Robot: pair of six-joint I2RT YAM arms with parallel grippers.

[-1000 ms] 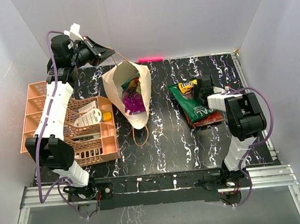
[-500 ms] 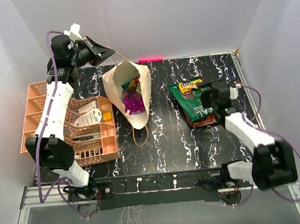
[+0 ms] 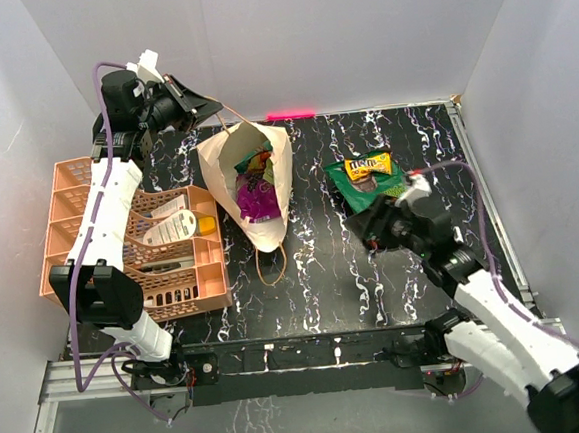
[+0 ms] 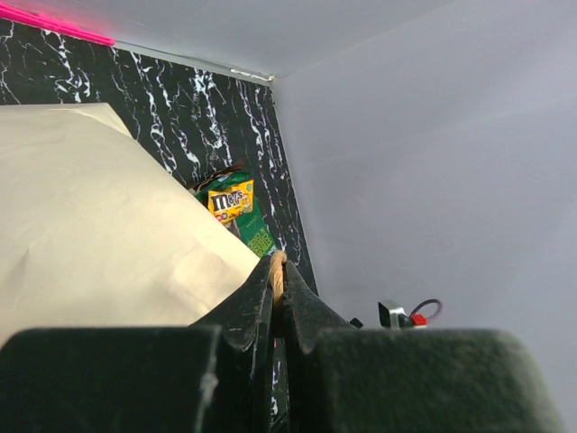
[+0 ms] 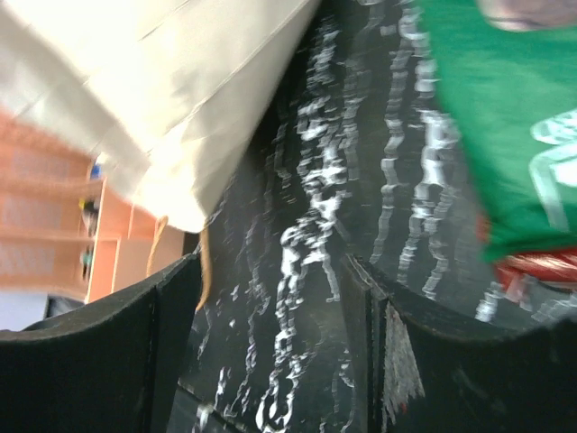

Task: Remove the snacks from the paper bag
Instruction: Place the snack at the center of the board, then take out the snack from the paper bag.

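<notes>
L gripper (image 3: 198, 103) raised, pinching paper bag (image 3: 271, 230) handle (image 4: 278, 269); R gripper (image 3: 364, 227) low, jaws apart, beside snacks (image 3: 367, 178).

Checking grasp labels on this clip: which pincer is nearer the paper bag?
Left. The left pincer is shut on the handle of the paper bag; the right pincer is open over the table right of the bag, near the green packet.

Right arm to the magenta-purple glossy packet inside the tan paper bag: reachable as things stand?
Probably yes. The right gripper is open and empty, with nothing between it and the tan paper bag. The left gripper pinches a looped handle, the mouth gapes, and the magenta-purple glossy packet lies exposed.
</notes>
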